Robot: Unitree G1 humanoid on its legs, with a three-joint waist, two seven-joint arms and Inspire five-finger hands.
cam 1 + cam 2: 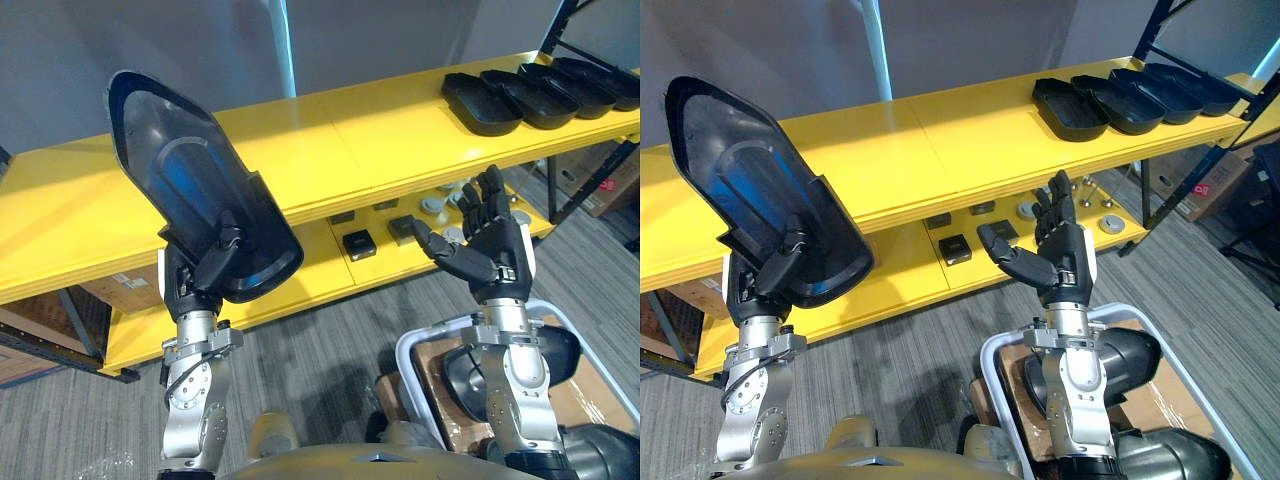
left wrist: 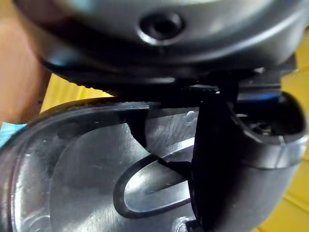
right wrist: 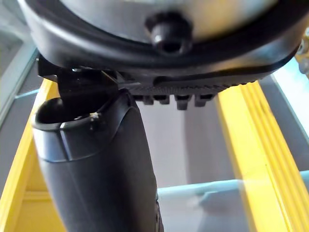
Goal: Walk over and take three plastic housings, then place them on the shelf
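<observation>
My left hand (image 1: 200, 275) is clamped on the lower edge of a plastic housing (image 1: 185, 185), held upright in front of the yellow shelf (image 1: 340, 140); right hand (image 1: 492, 245) splayed, empty, before the shelf; I would tip the housing flat, hollow up, onto the shelf's bare top; glossy black teardrop shell, seemingly rigid; matching housings (image 1: 540, 95) rest at the shelf's right end.

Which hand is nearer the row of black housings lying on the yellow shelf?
Right. The right hand is raised open in front of the row; the left hand grips another housing far to its left.
</observation>
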